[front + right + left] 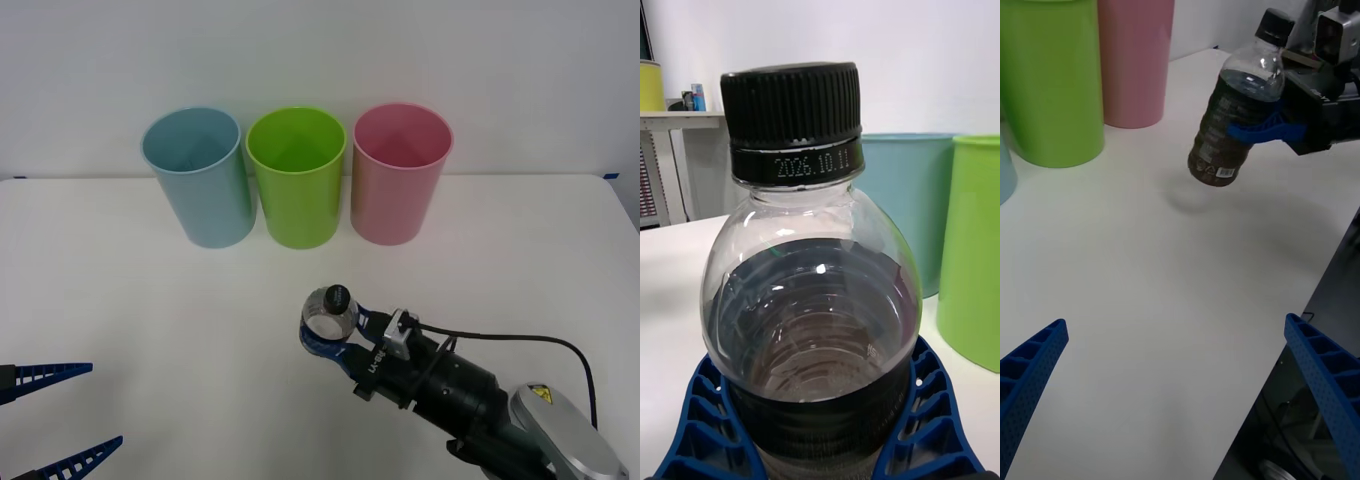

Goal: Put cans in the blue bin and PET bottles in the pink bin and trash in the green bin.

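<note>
The right gripper [335, 335] had its blue fingers clamped round the small clear plastic bottle with a black cap [331, 312], lifted above the white desk [150, 300] toward its near edge. Next, likely carry it over the tall pink plastic bin [400, 175] at the far edge. The left gripper [60, 420] waited wide open at the near left corner

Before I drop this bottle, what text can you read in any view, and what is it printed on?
"2026.10.11": on the black ring under the cap of the bottle, held off the table by the right gripper.
Bottle label: a barcode patch and print, too small to read.
Right wrist tag: white characters, too blurred to read.
Yellow warning sticker on the right arm: no text legible.
The three bins carry no lettering.
</note>
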